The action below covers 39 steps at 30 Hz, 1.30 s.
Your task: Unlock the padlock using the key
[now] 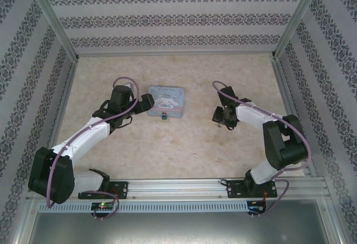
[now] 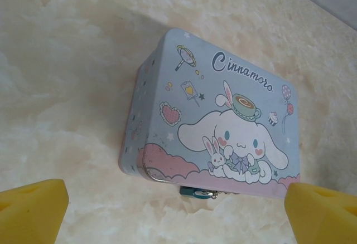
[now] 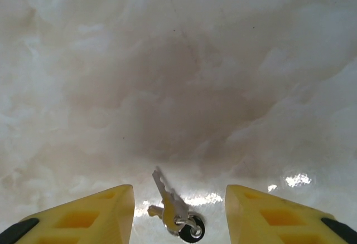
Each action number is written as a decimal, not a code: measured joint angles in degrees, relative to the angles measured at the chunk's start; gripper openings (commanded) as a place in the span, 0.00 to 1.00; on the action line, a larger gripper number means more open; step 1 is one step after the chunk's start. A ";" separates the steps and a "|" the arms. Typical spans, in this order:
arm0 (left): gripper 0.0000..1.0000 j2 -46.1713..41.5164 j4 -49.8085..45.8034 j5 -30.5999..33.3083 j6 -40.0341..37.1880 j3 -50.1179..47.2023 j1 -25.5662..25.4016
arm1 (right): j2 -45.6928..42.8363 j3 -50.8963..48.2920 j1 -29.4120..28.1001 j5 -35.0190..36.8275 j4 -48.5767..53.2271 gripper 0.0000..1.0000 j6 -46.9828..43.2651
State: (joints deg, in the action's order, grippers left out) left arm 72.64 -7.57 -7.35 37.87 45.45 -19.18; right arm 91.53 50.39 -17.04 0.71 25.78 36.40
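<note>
At the table's (image 1: 184, 144) centre lies the tin (image 1: 166, 100), lid up. The padlock (image 1: 164, 116) hangs at the middle of the tin's near edge; in the left wrist view the padlock (image 2: 192, 191) shows as a dark bluish body against the clasp, below the pink band of the tin (image 2: 223, 110). The left gripper (image 1: 146, 103) sits just left of the tin, its yellow fingers (image 2: 30, 210) spread wide with nothing between them. The right gripper (image 1: 221, 116) hangs well right of the tin, partly open and closing. In the right wrist view the key (image 3: 170, 208) lies flat on the table between the parted fingers (image 3: 106, 210), touching neither.
</note>
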 measured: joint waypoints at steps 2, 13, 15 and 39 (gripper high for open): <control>1.00 0.20 0.68 -0.15 0.09 0.00 0.00 | 0.90 0.61 -0.39 0.33 0.35 0.44 0.22; 1.00 0.96 3.96 -1.31 0.96 -0.11 -0.02 | 3.15 1.36 -1.25 2.51 1.90 0.38 0.83; 1.00 1.03 4.20 -1.51 1.20 -0.22 -0.02 | 3.15 1.36 -1.25 2.93 2.12 0.37 0.85; 1.00 2.89 8.20 -1.92 2.32 -2.86 -0.33 | 4.81 3.50 -3.80 4.61 7.56 0.26 0.96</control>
State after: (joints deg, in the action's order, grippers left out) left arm 75.53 0.62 -9.28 40.18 42.59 -19.51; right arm 96.33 53.89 -20.84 5.32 33.34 37.36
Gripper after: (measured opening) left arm 0.997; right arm 0.266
